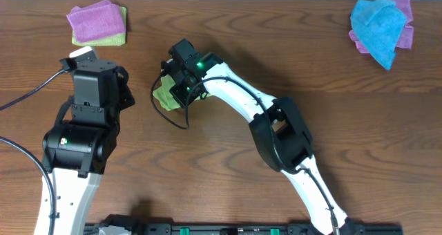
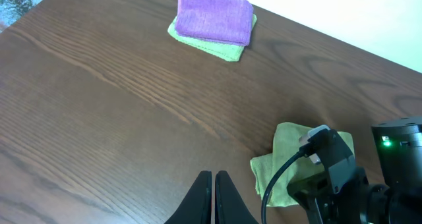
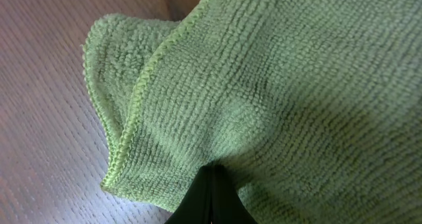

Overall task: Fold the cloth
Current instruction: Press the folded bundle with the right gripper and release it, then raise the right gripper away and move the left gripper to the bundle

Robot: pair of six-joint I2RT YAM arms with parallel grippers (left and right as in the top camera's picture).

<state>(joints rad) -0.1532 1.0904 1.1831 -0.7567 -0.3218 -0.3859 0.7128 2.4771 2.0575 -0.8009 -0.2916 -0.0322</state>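
The cloth (image 1: 164, 95) (image 2: 285, 148), lime yellow-green and towel-like, lies bunched on the wooden table left of centre. It fills the right wrist view (image 3: 277, 79), with one hemmed edge doubled over at the left. My right gripper (image 1: 181, 88) (image 3: 211, 170) is down on it, shut, its fingertips sunk into puckered fabric. The overhead view shows most of the cloth hidden under that gripper. My left gripper (image 1: 93, 62) (image 2: 213, 178) hovers shut and empty over bare wood to the left of the cloth, apart from it.
A folded purple cloth (image 1: 97, 17) (image 2: 216, 16) rests on a paler green one (image 1: 119, 34) at the back left. A bright blue cloth (image 1: 376, 27) lies over a purple one at the back right. A black cable (image 1: 27, 97) trails left of my left arm.
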